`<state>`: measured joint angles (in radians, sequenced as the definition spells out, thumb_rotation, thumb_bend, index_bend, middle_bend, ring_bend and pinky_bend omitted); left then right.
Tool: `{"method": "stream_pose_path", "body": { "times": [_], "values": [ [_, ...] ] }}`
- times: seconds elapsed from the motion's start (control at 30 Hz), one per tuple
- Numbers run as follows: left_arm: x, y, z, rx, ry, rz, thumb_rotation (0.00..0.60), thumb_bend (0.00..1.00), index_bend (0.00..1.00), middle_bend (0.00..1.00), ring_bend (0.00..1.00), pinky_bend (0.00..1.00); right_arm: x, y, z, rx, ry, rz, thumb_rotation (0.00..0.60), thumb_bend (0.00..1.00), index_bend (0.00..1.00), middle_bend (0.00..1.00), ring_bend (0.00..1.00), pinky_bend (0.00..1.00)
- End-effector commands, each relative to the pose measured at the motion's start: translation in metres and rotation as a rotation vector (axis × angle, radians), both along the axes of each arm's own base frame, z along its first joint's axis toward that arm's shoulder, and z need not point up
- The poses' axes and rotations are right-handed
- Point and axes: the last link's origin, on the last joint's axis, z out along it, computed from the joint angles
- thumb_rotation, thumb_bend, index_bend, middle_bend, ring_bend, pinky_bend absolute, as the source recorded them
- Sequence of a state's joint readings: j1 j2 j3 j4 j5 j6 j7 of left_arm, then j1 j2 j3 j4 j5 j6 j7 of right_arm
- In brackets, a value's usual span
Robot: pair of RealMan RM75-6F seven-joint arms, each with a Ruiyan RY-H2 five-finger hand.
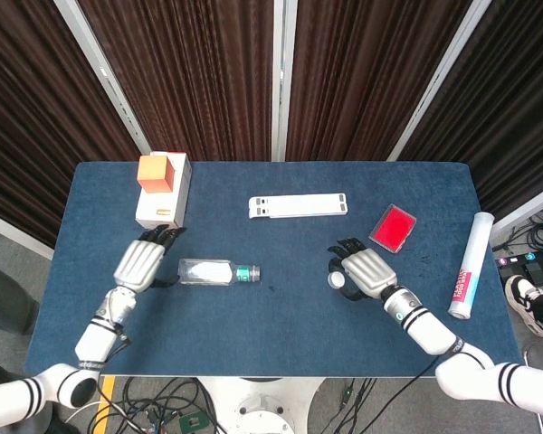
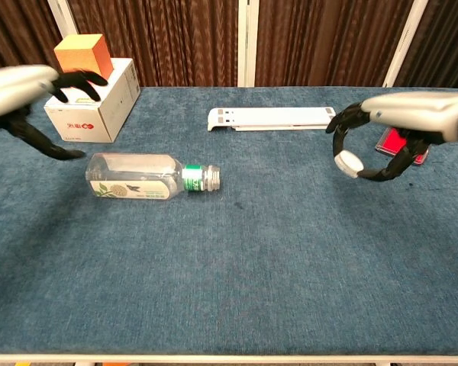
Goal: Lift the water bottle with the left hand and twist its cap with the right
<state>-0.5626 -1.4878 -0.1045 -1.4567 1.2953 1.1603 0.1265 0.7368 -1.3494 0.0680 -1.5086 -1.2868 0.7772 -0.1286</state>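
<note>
The clear water bottle (image 1: 211,270) (image 2: 137,176) lies on its side on the blue table, its green-banded neck pointing right and uncapped. My left hand (image 1: 141,263) (image 2: 27,95) hovers just left of the bottle with fingers spread, holding nothing. My right hand (image 1: 360,273) (image 2: 393,130) is low over the table to the right and pinches the white cap (image 1: 336,279) (image 2: 348,163) between thumb and fingers.
A white box (image 1: 165,194) with an orange block (image 1: 156,172) on top stands at the back left. A long white strip (image 1: 298,206) lies at the back centre, with a red card (image 1: 395,226) to its right and a white tube (image 1: 469,264) near the table's right edge.
</note>
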Motion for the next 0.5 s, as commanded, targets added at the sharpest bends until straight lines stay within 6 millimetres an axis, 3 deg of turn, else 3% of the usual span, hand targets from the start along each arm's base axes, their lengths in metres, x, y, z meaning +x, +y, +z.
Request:
{"method": "stream_pose_path", "body": {
  "times": [0.03, 0.2, 0.3, 0.4, 0.5],
  "values": [
    [-0.011, -0.008, 0.018, 0.041, -0.035, 0.022, 0.600, 0.18, 0.11, 0.17, 0.09, 0.21, -0.004, -0.005, -0.018, 0.000, 0.042, 0.002, 0.600, 0.33, 0.34, 0.10, 0.00, 0.00],
    [-0.031, -0.013, 0.034, 0.064, -0.048, 0.078, 0.600, 0.18, 0.11, 0.17, 0.09, 0.21, -0.012, -0.009, -0.033, -0.007, 0.078, -0.022, 0.600, 0.33, 0.30, 0.09, 0.00, 0.00],
    [-0.042, -0.015, 0.048, 0.095, -0.049, 0.113, 0.600, 0.17, 0.11, 0.17, 0.09, 0.21, -0.020, -0.009, -0.034, -0.011, 0.094, -0.043, 0.600, 0.32, 0.14, 0.05, 0.00, 0.00],
    [-0.059, -0.019, 0.063, 0.128, -0.040, 0.157, 0.600, 0.17, 0.11, 0.17, 0.09, 0.21, -0.027, -0.012, -0.018, -0.060, 0.089, -0.063, 0.600, 0.32, 0.02, 0.04, 0.00, 0.00],
    [-0.078, -0.025, 0.083, 0.178, -0.035, 0.201, 0.600, 0.17, 0.12, 0.17, 0.09, 0.21, -0.039, -0.010, 0.014, -0.148, 0.057, -0.094, 0.600, 0.32, 0.00, 0.04, 0.00, 0.00]
  ]
}}
